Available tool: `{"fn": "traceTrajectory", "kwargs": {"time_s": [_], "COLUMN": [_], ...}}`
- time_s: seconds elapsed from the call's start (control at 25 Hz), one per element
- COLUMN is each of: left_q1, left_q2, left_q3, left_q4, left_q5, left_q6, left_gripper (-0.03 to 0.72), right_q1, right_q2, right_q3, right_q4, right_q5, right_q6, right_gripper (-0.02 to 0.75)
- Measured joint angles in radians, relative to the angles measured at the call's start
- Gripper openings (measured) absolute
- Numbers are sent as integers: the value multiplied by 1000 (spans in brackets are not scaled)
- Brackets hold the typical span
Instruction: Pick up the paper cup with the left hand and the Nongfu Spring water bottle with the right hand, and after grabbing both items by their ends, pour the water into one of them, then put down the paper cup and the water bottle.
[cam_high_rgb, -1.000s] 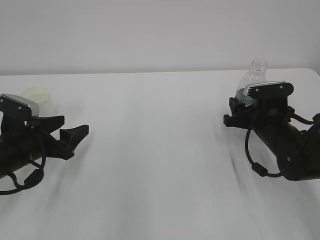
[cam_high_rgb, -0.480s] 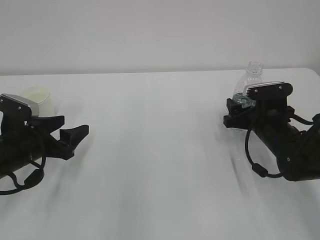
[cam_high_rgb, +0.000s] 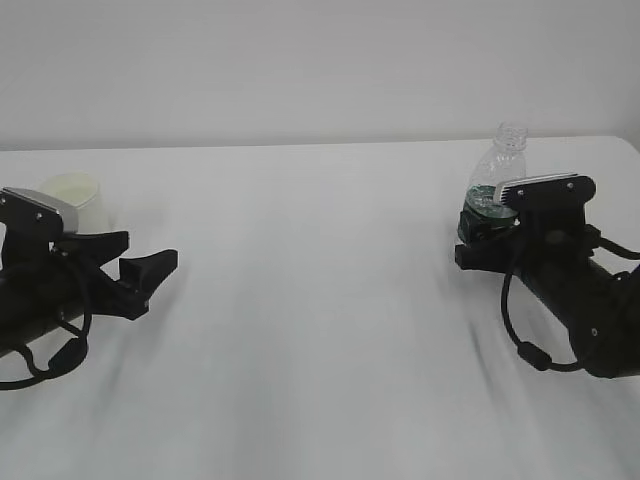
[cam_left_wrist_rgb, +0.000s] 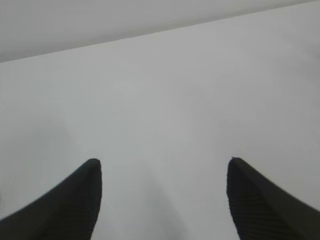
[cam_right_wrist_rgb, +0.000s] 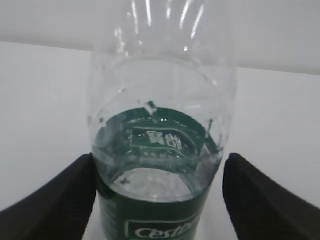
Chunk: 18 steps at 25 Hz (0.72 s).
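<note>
Right wrist view showed the right gripper spread around the standing water bottle, not touching. The left gripper was spread and empty; the paper cup stood behind it on the tabletop. Both seemed already set down.

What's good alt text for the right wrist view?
A clear plastic water bottle with a dark green label stands upright on the white table, close to the camera, between the two open black fingers of the right gripper, which do not visibly touch it. Water fills only its lower part, about to the label's top edge.
</note>
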Motion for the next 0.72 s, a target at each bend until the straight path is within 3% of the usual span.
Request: {"fn": "traceTrajectory", "kwargs": {"time_s": [0.36,0.72], "left_q1": [0,0], "left_q2": [-2,-82], "left_q3": [2,38], "left_q4": [0,66], "left_q5": [0,0], "left_q6": [0,0], "left_gripper": [558,558], "right_q1": [0,0], "right_q2": [-109,-196], "right_q3": [118,186], "right_q4": [-5,-41], "right_q5": [0,2], "right_q6": [0,0], "right_gripper": [588,588]}}
